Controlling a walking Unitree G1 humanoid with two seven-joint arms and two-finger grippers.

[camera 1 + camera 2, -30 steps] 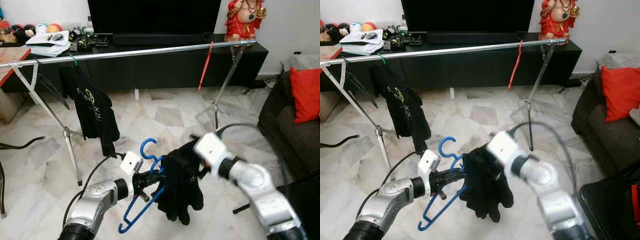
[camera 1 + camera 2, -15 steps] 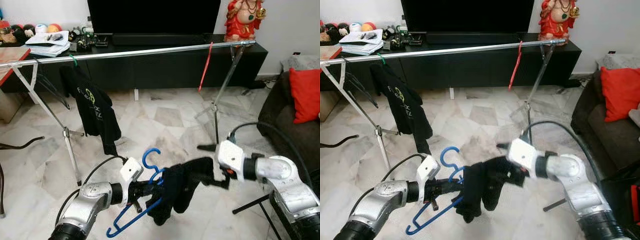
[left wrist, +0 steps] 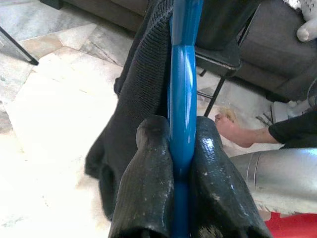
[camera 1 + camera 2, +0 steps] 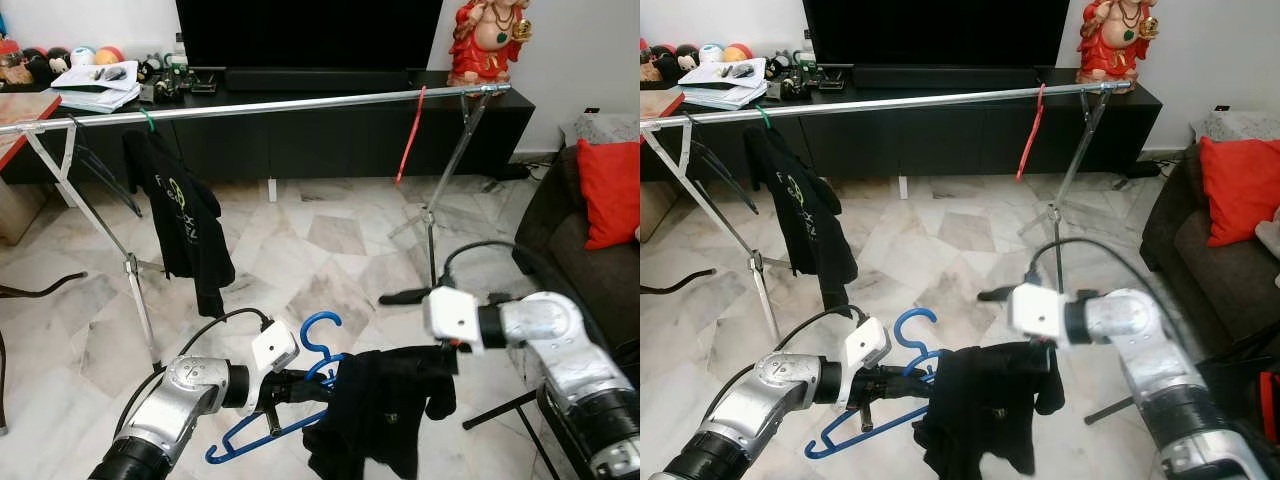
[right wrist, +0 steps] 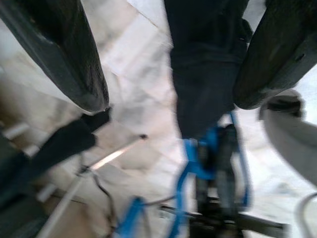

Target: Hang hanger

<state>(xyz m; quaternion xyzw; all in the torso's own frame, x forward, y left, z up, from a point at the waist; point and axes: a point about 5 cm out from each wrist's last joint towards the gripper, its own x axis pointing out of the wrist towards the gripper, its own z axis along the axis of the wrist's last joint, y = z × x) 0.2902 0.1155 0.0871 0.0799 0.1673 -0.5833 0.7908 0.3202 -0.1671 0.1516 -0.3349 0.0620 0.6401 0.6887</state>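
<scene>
While the left gripper [image 3: 182,163] clamps both black fingers tight on the bar of the blue hanger [image 4: 318,345], that hanger is held low and near, over the marble floor [image 4: 330,235], with its hook curling upward and its shoulder reaching right into a black garment [image 4: 385,405] draped over it. Just to the right, the right gripper [image 5: 171,79] stands with its fingers spread wide, one on each side of the dark cloth without closing on it; from its wrist view the cloth hangs between the two fingers [image 5: 59,49] and the blue hanger shows blurred beyond. Farther off, a long silver clothes rail [image 4: 280,103] runs across the room on crossed metal legs. A black shirt [image 4: 185,215] with a green print hangs from it on a green hook toward the left end, with an empty dark hanger [image 4: 100,175] beside it, and a red hanger [image 4: 410,130] dangles toward the right end. Behind the rail stands a low black TV cabinet [image 4: 340,125] with a red figurine [image 4: 487,38] at its right end. A dark sofa with a red cushion [image 4: 610,190] sits at the right edge.
</scene>
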